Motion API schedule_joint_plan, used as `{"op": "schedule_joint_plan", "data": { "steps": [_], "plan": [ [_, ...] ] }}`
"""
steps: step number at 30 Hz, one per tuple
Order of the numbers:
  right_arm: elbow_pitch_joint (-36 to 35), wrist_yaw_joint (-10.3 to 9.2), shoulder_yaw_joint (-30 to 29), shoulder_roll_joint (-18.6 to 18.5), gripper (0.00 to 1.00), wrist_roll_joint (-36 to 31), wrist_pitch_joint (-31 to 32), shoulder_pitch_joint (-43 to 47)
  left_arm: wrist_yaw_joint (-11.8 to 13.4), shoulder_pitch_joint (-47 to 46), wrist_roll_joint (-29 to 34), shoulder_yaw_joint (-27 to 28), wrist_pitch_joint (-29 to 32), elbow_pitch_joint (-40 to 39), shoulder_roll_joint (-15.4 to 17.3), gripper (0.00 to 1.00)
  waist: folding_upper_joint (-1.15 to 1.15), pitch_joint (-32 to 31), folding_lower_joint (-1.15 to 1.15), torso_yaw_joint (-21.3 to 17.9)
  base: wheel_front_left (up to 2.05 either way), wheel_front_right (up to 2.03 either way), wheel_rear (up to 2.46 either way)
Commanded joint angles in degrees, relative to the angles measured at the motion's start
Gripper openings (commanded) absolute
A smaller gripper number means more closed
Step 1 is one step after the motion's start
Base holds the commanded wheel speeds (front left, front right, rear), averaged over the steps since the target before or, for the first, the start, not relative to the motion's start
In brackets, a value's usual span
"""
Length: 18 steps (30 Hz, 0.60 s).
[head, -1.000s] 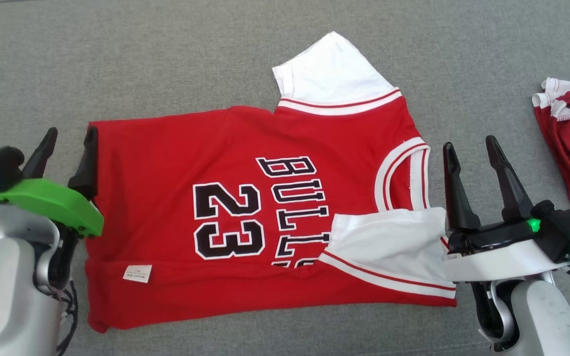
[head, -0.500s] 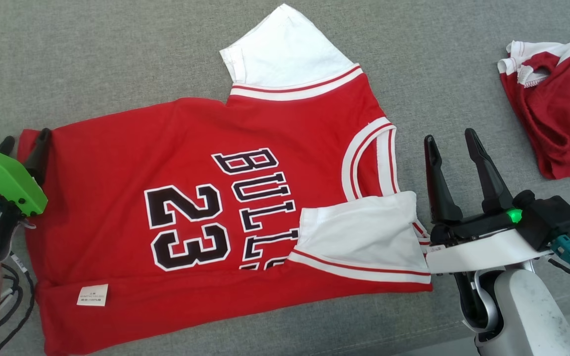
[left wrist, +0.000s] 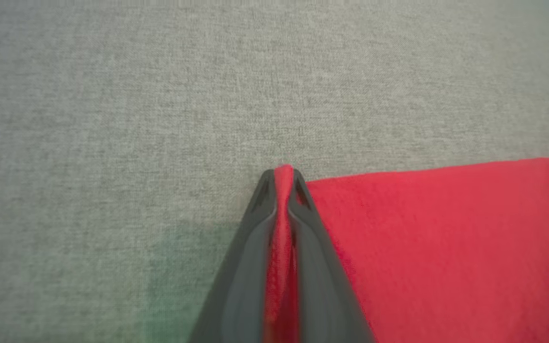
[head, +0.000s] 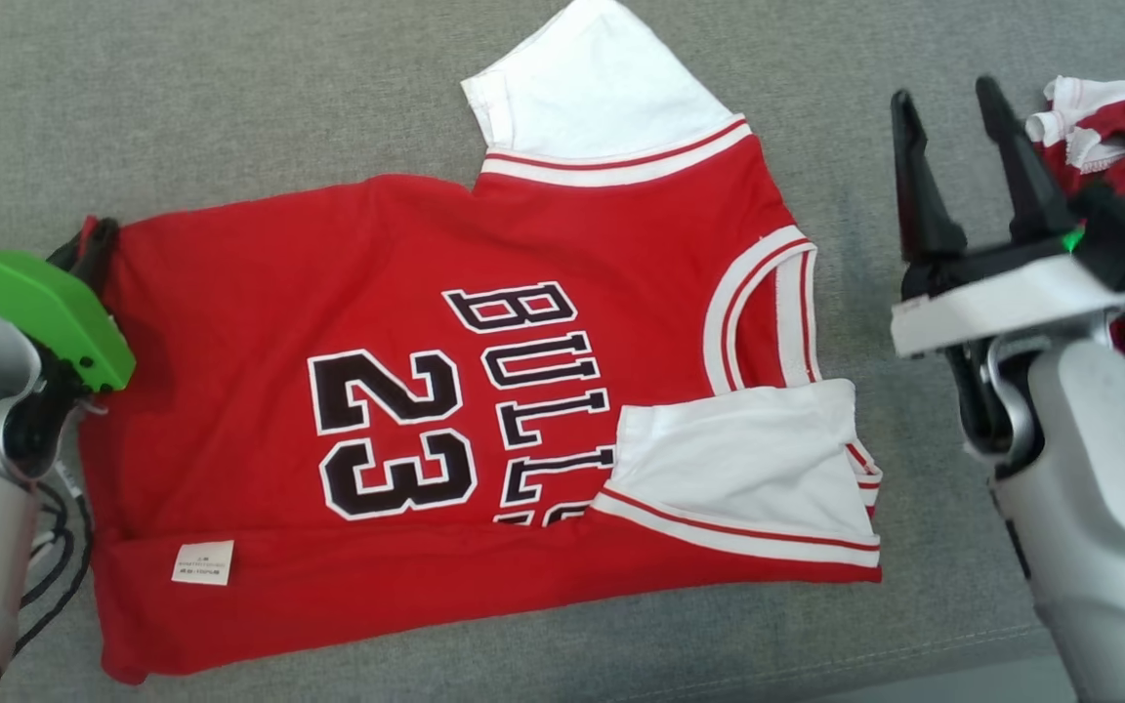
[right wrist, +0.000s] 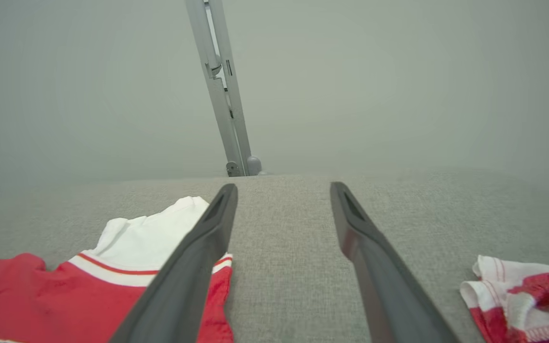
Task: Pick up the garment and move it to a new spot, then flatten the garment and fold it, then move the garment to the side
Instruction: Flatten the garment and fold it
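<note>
Jersey, 1, corner tight inside left hand; right hand wide; 1 other garment

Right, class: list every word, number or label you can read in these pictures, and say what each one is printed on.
"23": black, white-edged numerals on the red short-sleeved jersey, lying sideways.
"BULL": black letters beside the number; a last letter is partly hidden under the folded white sleeve.
Small white tag near the jersey's lower left edge: print too small to read.
</note>
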Motion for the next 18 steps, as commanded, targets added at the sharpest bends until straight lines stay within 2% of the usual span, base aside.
{"op": "schedule_joint_plan", "data": {
  "steps": [1,5,9,18],
  "plan": [
    [2.42,-0.06,0.95,-0.98,1.0,1.04,0.26,-3.39,-0.28,-1.22,0.97,-1.11,-0.34,0.14,-1.24,0.0,0.0,1.87,-0.01,2.38,0.0,0.0,0.0],
    [11.78,-0.06,5.78,-3.84,1.0,3.65,1.42,-13.92,-0.29,-4.97,1.03,-4.18,-1.7,0.03,-3.59,0.0,0.0,4.15,-0.01,6.27,0.0,0.0,0.0],
    [20.37,-0.06,13.0,-5.44,1.0,6.81,3.85,-23.08,-0.28,-8.55,0.22,-7.64,-3.36,0.51,-5.94,0.0,0.0,6.13,-0.01,10.05,0.0,0.0,0.0],
    [34.59,-0.06,26.78,-7.97,1.0,13.99,9.89,-35.32,-0.24,-14.03,-2.61,-15.72,-7.27,3.29,-9.73,0.0,0.0,8.37,-0.01,15.52,0.0,0.0,0.0]
  ]
}}
